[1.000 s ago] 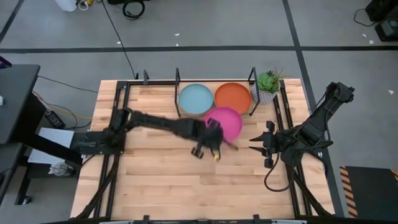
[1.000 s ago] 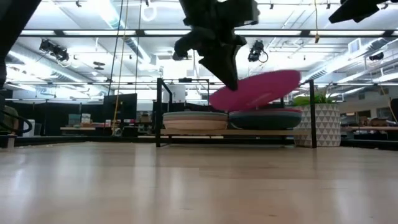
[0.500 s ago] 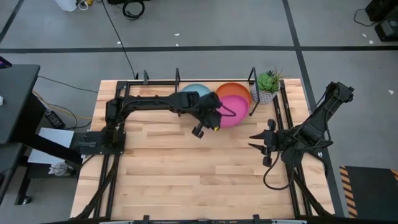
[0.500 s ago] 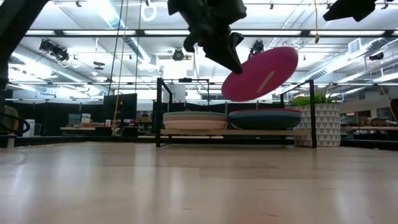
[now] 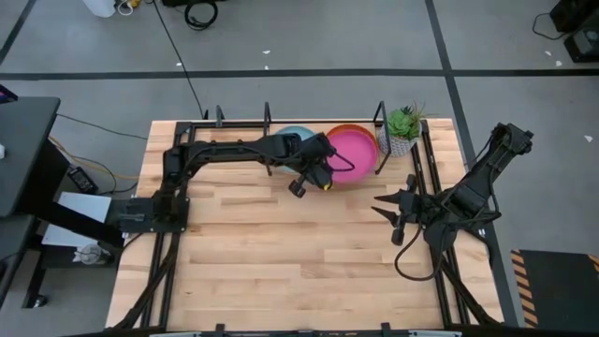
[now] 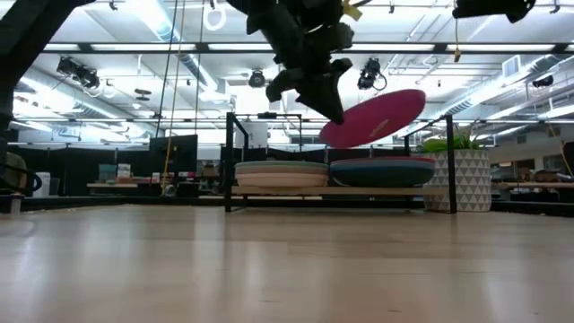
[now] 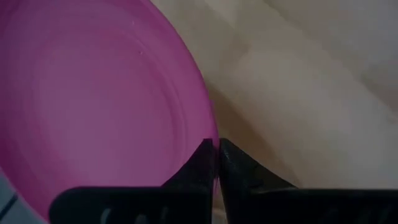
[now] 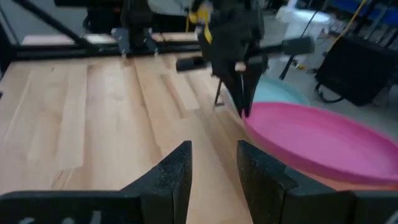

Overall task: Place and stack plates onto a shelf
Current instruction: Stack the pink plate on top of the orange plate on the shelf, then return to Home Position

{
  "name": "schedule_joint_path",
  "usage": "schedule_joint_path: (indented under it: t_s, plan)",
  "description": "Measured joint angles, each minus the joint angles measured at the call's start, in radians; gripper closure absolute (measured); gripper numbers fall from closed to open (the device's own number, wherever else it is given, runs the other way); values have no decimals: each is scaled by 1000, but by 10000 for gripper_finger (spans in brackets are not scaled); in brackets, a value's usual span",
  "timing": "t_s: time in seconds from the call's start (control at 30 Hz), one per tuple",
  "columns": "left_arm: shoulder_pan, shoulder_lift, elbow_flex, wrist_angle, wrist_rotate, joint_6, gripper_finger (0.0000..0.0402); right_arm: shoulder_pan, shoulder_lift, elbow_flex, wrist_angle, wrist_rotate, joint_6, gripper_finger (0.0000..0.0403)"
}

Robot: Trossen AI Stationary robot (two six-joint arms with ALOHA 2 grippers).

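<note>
My left gripper (image 5: 328, 171) is shut on the pink plate (image 5: 352, 152), which hangs in the air above the orange plate (image 5: 351, 126) on the right side of the shelf (image 5: 267, 117). In the low view the pink plate (image 6: 377, 118) is tilted above the right stack (image 6: 381, 170). The light teal plate (image 5: 292, 137) tops the left stack (image 6: 281, 172) and is partly hidden by the left arm. My right gripper (image 5: 384, 220) is open, waiting near the table's right side, away from the plates. My left gripper pinches the pink plate's rim (image 7: 209, 127) on the side toward the table's near-left, one finger (image 7: 202, 158) over the plate's inner face and the other under it. The fingers slant down from the left. The plate is lifted clear and tilted, its far-right edge (image 6: 417, 97) higher.
A small potted green plant (image 5: 402, 126) stands at the shelf's right end, close to the pink plate. Black upright posts (image 6: 229, 157) divide the shelf. Bare wooden tabletop (image 5: 281, 253) stretches across the near half.
My left gripper has carried the pink plate from in front of the shelf toward the far edge and right, over the orange plate. The plate rose and tipped steeply on the way, then came down a little and flattened out only partly. The hold has stayed shut.
</note>
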Motion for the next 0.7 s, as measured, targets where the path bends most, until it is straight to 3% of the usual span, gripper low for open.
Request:
schedule_joint_path:
  t_s: [0.23, 0.47, 0.7]
  plan:
    - [46, 62, 0, 157, 8, 74, 386, -30, 0, 0, 96, -2, -128, 270]
    - [71, 122, 0, 208, -9, 158, 355, -29, 0, 0, 95, -39, -131, 270]
    - [71, 122, 0, 197, -71, 50, 338, -29, 0, 0, 94, -51, -131, 270]
